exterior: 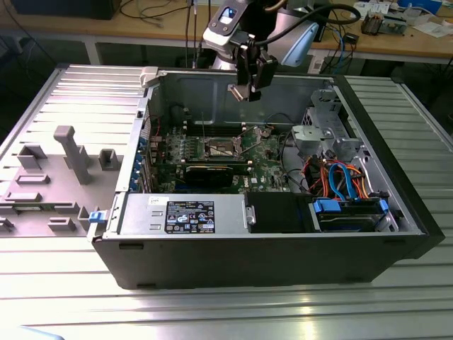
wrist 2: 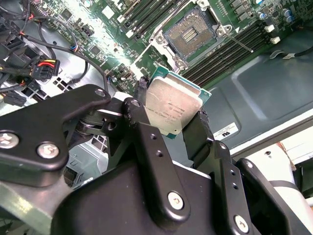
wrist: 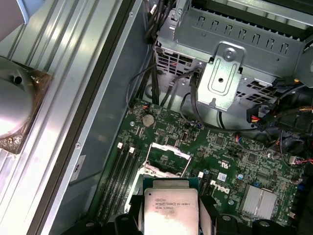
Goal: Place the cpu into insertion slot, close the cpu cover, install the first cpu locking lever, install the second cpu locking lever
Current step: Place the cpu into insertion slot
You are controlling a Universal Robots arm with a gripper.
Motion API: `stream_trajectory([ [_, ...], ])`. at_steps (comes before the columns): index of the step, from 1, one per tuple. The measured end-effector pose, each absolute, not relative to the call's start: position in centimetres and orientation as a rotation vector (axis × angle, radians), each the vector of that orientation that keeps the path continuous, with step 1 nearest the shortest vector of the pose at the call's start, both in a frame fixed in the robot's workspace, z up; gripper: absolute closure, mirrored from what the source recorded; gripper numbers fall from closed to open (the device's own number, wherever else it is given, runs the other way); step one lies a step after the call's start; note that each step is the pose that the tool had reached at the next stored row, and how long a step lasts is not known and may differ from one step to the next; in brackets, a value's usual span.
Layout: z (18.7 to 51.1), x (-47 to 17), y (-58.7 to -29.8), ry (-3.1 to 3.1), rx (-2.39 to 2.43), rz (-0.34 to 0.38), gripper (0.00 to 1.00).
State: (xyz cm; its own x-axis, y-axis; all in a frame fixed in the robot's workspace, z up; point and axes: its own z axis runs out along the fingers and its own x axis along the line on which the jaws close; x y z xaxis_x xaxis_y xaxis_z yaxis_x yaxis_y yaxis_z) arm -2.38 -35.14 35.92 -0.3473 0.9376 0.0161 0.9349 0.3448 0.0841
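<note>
My gripper (exterior: 244,88) hangs high over the open computer case, shut on the cpu (exterior: 240,93). In both wrist views the cpu (wrist 2: 172,108) (wrist: 168,208) is a square chip with a silvery top, pinched at two opposite edges by the black fingers (wrist 2: 195,134). The insertion slot (wrist 2: 190,34) (exterior: 218,148) lies well below it on the green motherboard, its dark contact field bare inside a silver rim. In the first wrist view the cpu cover (wrist: 168,150) appears as a thin silver frame raised at the slot's far side. A thin lever rod (wrist 2: 239,44) sticks out beside the slot.
The black case (exterior: 248,262) lies on its side on a ribbed metal table. Inside it are a power supply (exterior: 187,214), a metal drive cage (exterior: 322,134) with orange and blue cables, and memory slots (wrist 2: 230,49) beside the socket. A grey fixture (exterior: 71,152) stands at the exterior view's left.
</note>
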Motion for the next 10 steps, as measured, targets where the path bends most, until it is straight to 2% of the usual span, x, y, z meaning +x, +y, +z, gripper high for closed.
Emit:
stream_trajectory([
  [10, 35.48, -2.39, -35.14, 2.544, 1.779, 0.121, 0.46],
])
